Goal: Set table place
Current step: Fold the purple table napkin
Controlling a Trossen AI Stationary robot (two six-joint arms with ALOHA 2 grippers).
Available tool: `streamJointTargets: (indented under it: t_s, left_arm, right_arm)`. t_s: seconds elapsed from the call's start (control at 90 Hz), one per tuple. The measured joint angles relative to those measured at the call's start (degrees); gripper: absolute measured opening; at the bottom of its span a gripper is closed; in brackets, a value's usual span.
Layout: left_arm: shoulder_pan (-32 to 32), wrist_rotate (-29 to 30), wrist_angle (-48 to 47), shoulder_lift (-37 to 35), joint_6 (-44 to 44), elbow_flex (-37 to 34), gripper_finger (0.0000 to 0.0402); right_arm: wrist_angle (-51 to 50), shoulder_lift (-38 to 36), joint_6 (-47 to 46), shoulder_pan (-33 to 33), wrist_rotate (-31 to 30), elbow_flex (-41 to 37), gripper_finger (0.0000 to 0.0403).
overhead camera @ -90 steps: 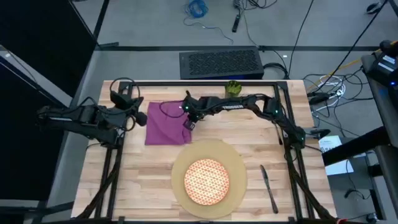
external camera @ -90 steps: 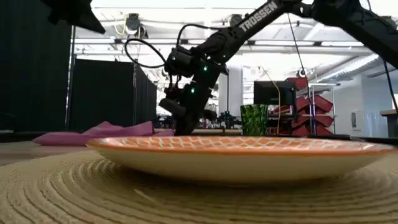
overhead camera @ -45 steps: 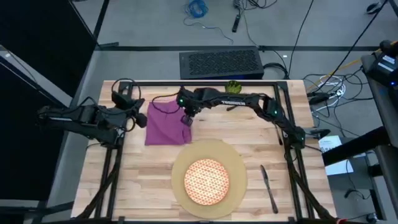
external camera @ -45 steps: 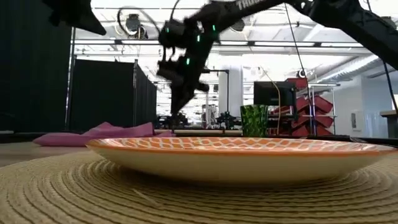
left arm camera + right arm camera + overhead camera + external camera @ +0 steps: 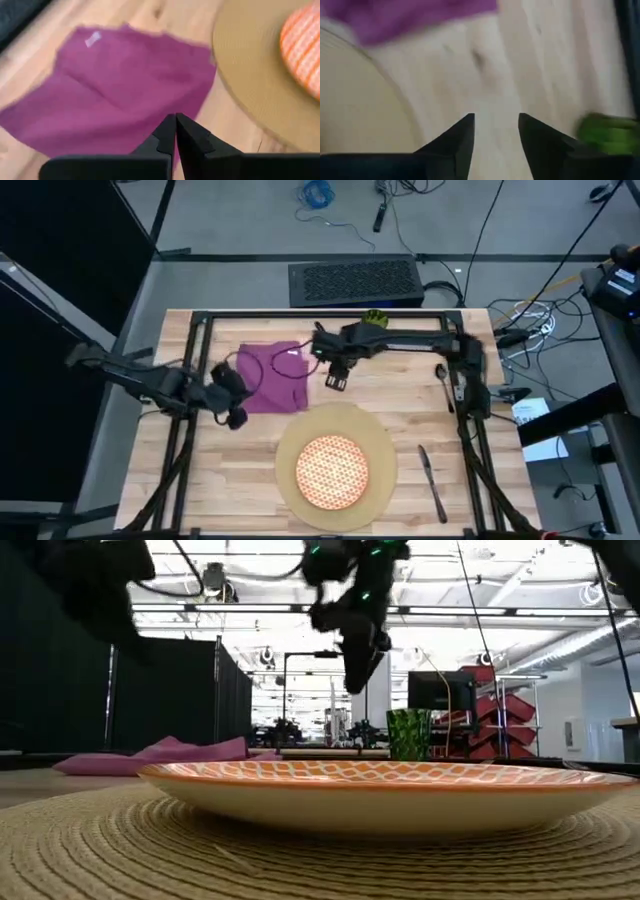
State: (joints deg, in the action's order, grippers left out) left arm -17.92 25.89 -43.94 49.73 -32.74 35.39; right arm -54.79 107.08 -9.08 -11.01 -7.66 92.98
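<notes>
The purple napkin (image 5: 272, 377) lies flat on the table (image 5: 210, 470), left of centre. My left gripper (image 5: 235, 392) is shut and hovers over the napkin's near left edge (image 5: 150, 127). My right gripper (image 5: 335, 378) is open, raised above the table (image 5: 356, 665) just right of the napkin, with nothing between its fingers (image 5: 496, 125). The orange-and-white plate (image 5: 333, 470) sits on the round tan mat (image 5: 385, 442) at the near middle. The knife (image 5: 432, 480) lies right of the mat. A spoon (image 5: 441, 380) lies at the right. The green cup (image 5: 375, 320) stands at the far edge.
The black frame (image 5: 320, 313) runs around the tabletop. Bare wood shows near left (image 5: 200, 490) and between the mat and the cup (image 5: 400, 380). A dark box (image 5: 352, 282) and cables lie on the floor beyond the far edge.
My right gripper has risen from the napkin's right edge and swung toward the table's right, leaving the napkin lying on the table. My left gripper has moved from the far left toward the near right, up to the napkin's near left edge.
</notes>
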Motion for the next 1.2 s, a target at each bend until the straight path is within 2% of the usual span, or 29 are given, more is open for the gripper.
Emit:
streamJointTargets:
  t_s: [0.067, 0.156, 0.244, 0.322, 0.578, 0.8, 1.2]
  left_arm:
    - [-1.75, 0.42, 1.77, 2.77, -0.96, -0.94, 0.0000]
    - [-3.59, 1.88, 5.83, 6.77, -1.26, -3.75, 0.0000]
    - [-3.99, 2.28, 11.00, 12.04, 0.24, -5.89, 0.0000]
    - [-3.86, 2.38, 14.36, 16.24, 0.30, -6.95, 0.0000]
    - [-3.86, 0.00, 22.76, 26.49, 0.54, -6.94, 0.0000]
    - [-3.75, 2.73, 23.43, 28.84, 0.83, -5.92, 0.0000]
    - [-0.80, 2.46, 25.01, 33.06, 8.97, -4.38, 0.0000]
  right_arm:
    - [11.81, -6.96, -3.67, 0.35, 2.87, -10.21, 0.0158]
    - [34.06, -13.59, -9.47, 1.20, 9.05, -23.58, 0.0171]
    - [52.89, -15.41, -14.82, 2.37, 15.11, -33.01, 0.0184]
    - [60.24, -15.29, -17.14, 2.99, 16.41, -37.30, 0.0192]
    - [63.94, -15.14, -15.01, 2.80, 13.50, -40.18, 0.0196]
    - [64.50, -15.14, -11.71, 2.76, 13.59, -40.18, 0.0196]
    - [63.99, -15.12, -10.80, 2.72, 13.66, -40.18, 0.0196]
